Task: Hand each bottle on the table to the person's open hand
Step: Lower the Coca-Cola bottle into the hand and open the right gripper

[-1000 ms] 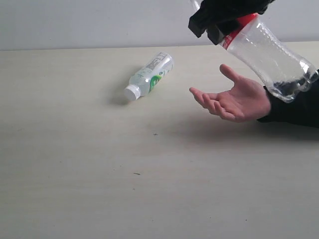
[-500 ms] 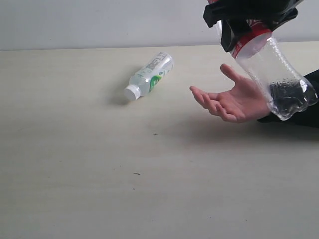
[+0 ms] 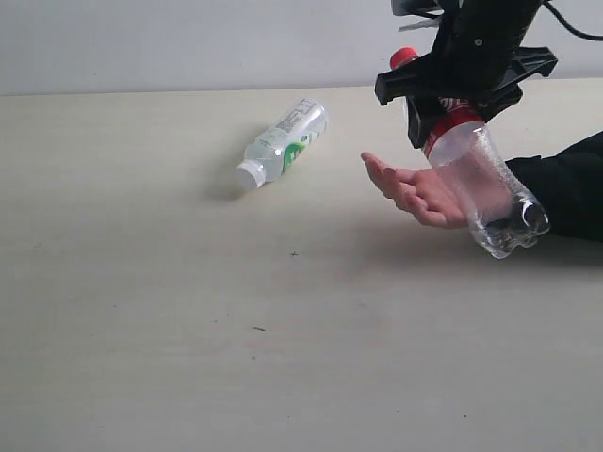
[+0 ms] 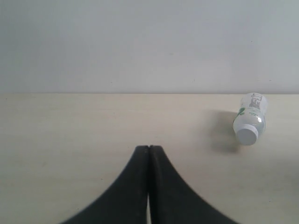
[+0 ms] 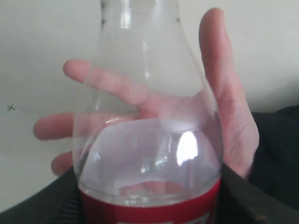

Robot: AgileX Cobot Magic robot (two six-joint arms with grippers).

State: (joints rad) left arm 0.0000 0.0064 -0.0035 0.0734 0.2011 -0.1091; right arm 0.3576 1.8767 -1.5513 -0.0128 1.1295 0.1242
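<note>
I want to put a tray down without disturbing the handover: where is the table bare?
The table is bare along its whole near strip, camera-side of the green-white bottle and the open hand. The stretch left of that lying bottle is free too. Crowded: the right, where the right gripper holds the red-labelled bottle at that hand.

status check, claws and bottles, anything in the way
Right claw shut on red-label bottle, tilted at the open hand, contact unclear. Left claw shut, empty. Green-label bottle lying on table. Nothing blocking seen.
</note>
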